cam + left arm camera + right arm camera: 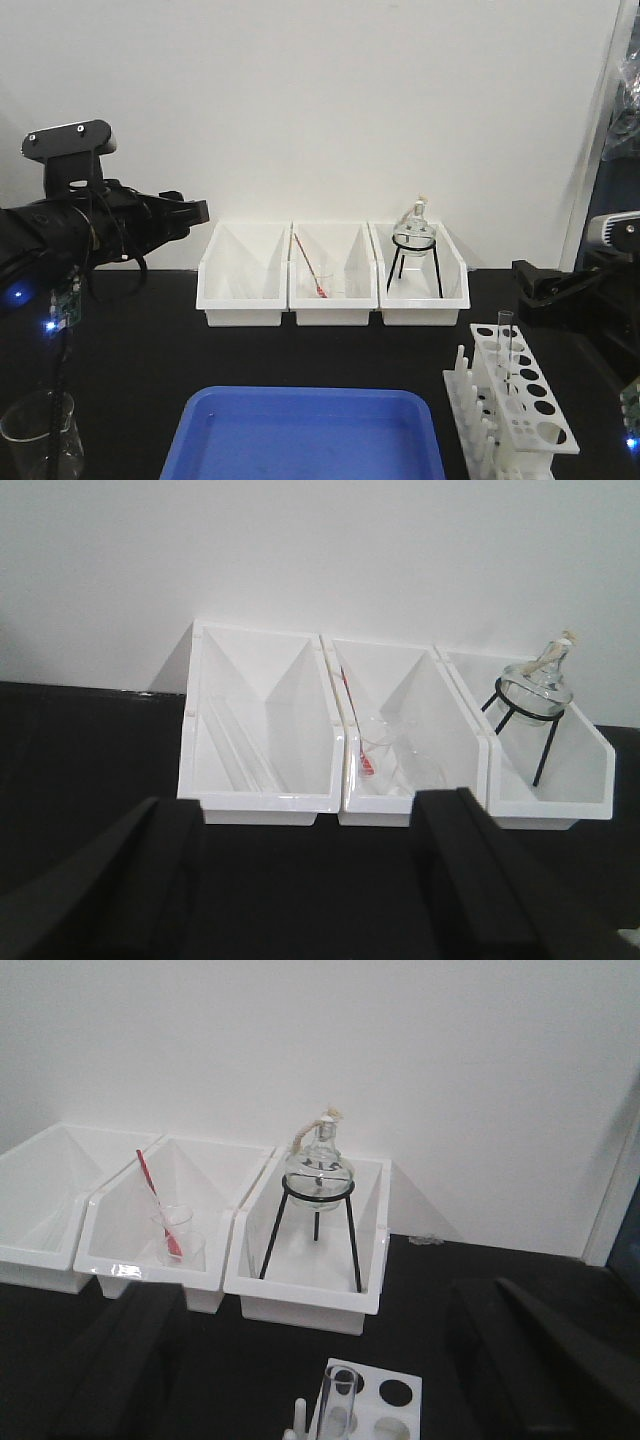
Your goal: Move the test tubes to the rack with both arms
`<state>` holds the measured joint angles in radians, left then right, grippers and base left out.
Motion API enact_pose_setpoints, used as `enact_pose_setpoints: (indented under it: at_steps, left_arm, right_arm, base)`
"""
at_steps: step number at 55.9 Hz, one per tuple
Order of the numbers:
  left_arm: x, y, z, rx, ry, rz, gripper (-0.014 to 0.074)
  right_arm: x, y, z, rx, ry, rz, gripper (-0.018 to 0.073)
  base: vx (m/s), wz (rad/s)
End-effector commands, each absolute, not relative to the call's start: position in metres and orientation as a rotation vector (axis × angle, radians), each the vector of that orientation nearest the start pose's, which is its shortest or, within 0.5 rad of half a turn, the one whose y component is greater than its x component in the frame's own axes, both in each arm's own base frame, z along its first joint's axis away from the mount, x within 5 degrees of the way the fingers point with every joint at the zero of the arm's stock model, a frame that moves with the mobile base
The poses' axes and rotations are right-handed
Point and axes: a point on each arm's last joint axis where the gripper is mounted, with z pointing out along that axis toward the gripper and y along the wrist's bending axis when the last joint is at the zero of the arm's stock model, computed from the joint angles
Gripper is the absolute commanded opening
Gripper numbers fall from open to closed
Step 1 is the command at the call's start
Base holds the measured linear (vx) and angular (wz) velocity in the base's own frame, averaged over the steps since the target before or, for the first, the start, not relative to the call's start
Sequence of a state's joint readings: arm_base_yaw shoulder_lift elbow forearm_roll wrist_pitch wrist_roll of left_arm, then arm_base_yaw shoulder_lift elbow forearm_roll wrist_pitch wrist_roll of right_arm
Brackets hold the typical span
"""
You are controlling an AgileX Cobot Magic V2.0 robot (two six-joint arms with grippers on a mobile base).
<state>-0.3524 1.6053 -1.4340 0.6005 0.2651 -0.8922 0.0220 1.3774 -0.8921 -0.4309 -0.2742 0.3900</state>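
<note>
The white rack (520, 405) stands at the front right on the black table. One clear test tube (506, 345) stands upright in a rear hole; it also shows in the right wrist view (336, 1400), in the rack (395, 1410). More clear test tubes (240, 750) lie faintly visible in the left white bin (260, 805). My left gripper (195, 212) hovers left of the bins, open and empty, its fingers (165, 850) wide apart. My right gripper (522, 278) hovers above and to the right of the rack, open and empty, with its fingers (140, 1330) spread.
Three white bins (245, 312) stand in a row at the back. The middle one holds a small beaker with a red stick (312, 275); the right one holds a glass flask on a black tripod (415, 240). A blue tray (305, 435) lies in front. A wide beaker (40, 430) stands front left.
</note>
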Motion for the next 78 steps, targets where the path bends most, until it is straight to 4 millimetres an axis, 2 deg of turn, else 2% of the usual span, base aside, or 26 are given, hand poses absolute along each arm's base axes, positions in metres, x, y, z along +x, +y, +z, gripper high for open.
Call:
enact_pose_setpoints:
  at_steps: [1, 38, 46, 51, 56, 66, 70, 78]
  left_arm:
    - [0.358, -0.12, 0.408, -0.039, 1.764, -0.373, 0.0554]
    - [0.359, -0.117, 0.41, -0.008, 1.75, -0.333, 0.0554]
    - [0.348, -0.114, 0.408, -0.16, 1.745, -0.538, 0.0554]
    - [0.335, -0.106, 0.403, -0.269, 1.758, -0.626, 0.0554]
    - [0.315, -0.095, 0.398, -0.304, 1.784, -0.617, 0.0546]
    - [0.257, -0.06, 0.371, -0.399, 1.911, -0.504, 0.0463]
    - [0.236, -0.049, 0.362, -0.355, 1.889, -0.465, 0.041]
    - [0.191, -0.032, 0.345, -0.146, 1.716, -0.375, 0.0218]
  right_arm:
    - [0.305, 0.017, 0.343, -0.112, 1.614, 0.122, 0.0572]
    - [0.305, 0.017, 0.341, -0.111, 1.622, 0.119, 0.0572]
    - [0.305, 0.017, 0.341, -0.111, 1.622, 0.119, 0.0572]
    - [0.305, 0.017, 0.341, -0.111, 1.622, 0.119, 0.0572]
    - [0.305, 0.017, 0.341, -0.111, 1.622, 0.119, 0.0572]
    - [0.305, 0.017, 0.341, -0.112, 1.621, 0.12, 0.0572]
    - [0.305, 0.017, 0.341, -0.112, 1.621, 0.12, 0.0572]
    - [0.305, 0.017, 0.341, -0.112, 1.621, 0.12, 0.0572]
  base:
    - [0.0, 0.0]
    - [0.0, 0.0]
    - [0.0, 0.0]
    - [0.0, 0.0]
    - [0.0, 0.0]
    - [0.0, 0.0]
    - [0.0, 0.0]
    - [0.0, 0.0]
